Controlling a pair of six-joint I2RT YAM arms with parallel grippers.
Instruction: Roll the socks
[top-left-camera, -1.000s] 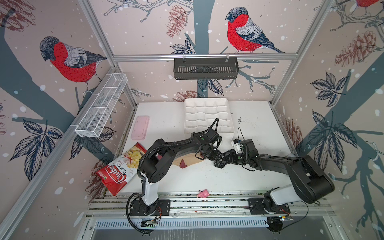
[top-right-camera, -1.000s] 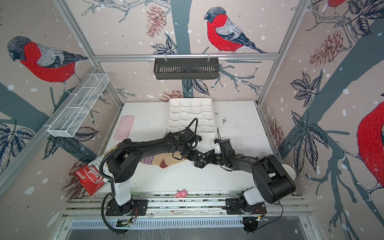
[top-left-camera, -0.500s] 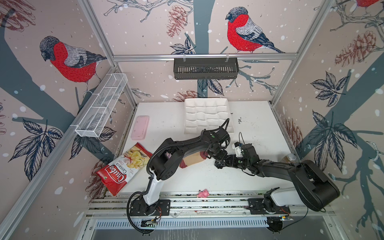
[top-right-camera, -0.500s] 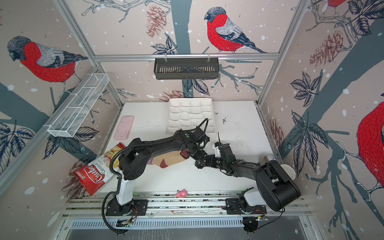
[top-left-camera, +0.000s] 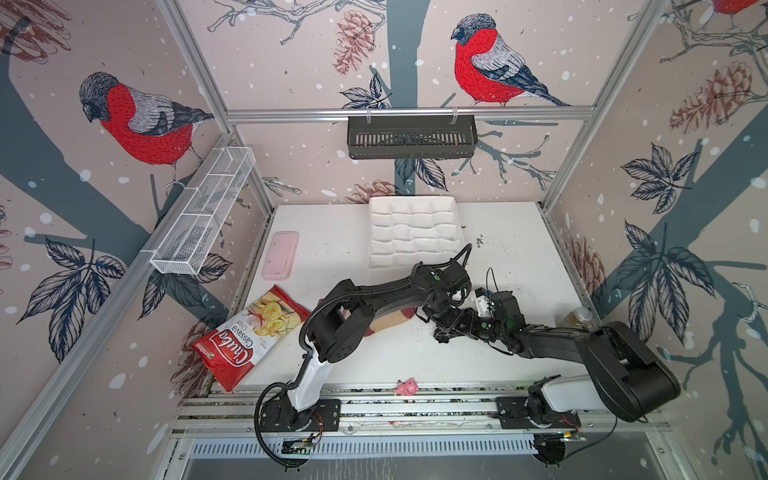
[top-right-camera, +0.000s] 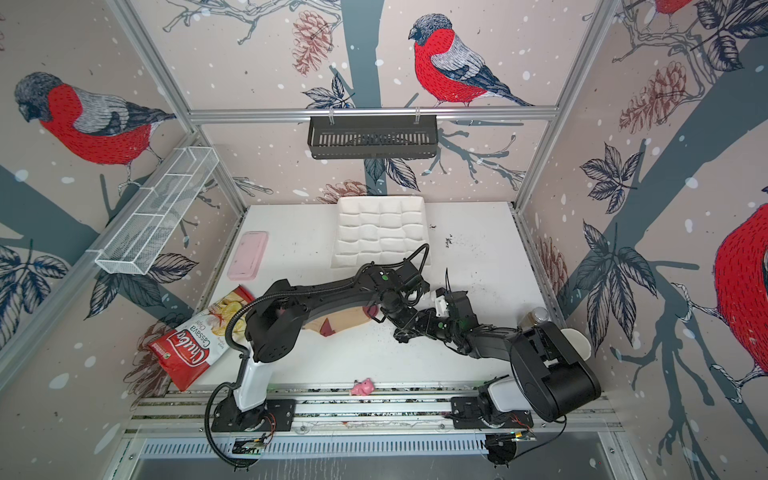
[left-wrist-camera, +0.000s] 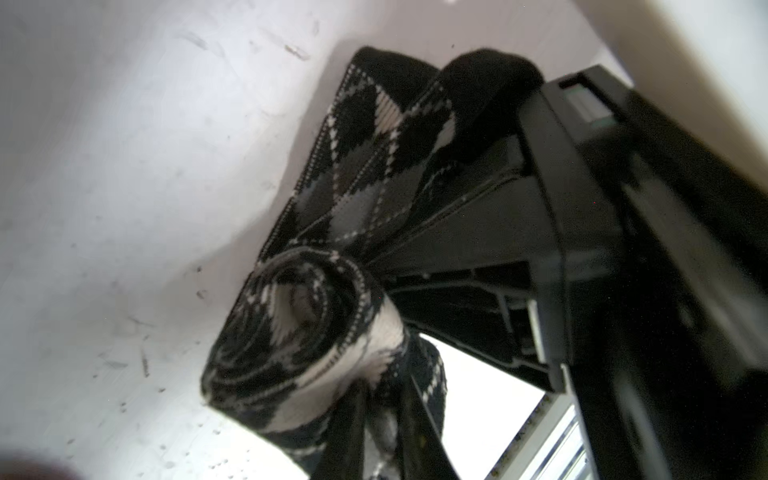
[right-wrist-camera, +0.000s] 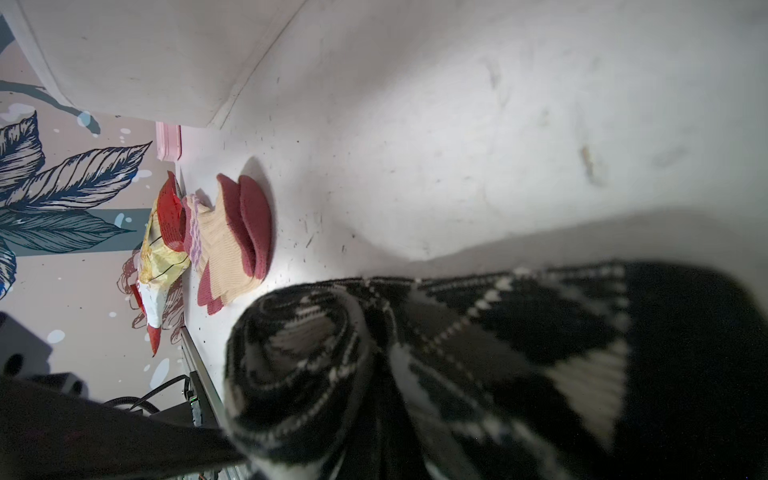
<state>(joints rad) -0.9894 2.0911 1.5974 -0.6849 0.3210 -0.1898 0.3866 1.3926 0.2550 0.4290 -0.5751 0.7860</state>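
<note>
Bird-and-pinecone wallpaper all round, with a scuffed white surface (top-left-camera: 415, 361) in the middle of the cage. Right at the front edge a little pink toy (top-left-camera: 406, 386) sits on its own.

A bit further in, both arms meet around the middle. The right pincer (top-left-camera: 446, 330) is clamped on the argyle sock (left-wrist-camera: 340, 216). Both wrist views show one end of that sock wound into a tight spiral, with the rest fanning out loose. In the left wrist view its plain black end lies partly behind a black pincer part. The left pincer (top-left-camera: 441, 308) sits just behind, close up against the same sock. Its jaws are slightly apart.

Left of the pincers, the tan sock (top-left-camera: 388, 322) lies flat on the surface, partly under the left arm. Its maroon toe points toward the pincers, and it's clear of the argyle one. The chips bag (top-left-camera: 249, 332) hangs off the left edge, and a jar (top-left-camera: 579, 318) stands by the right edge.

Further back there's a pink case (top-left-camera: 280, 254) on the left, then a white quilted pad (top-left-camera: 415, 232) at the back. A white mesh shelf (top-left-camera: 203, 216) hangs on the left wall and a black basket (top-left-camera: 411, 137) on the back wall.
</note>
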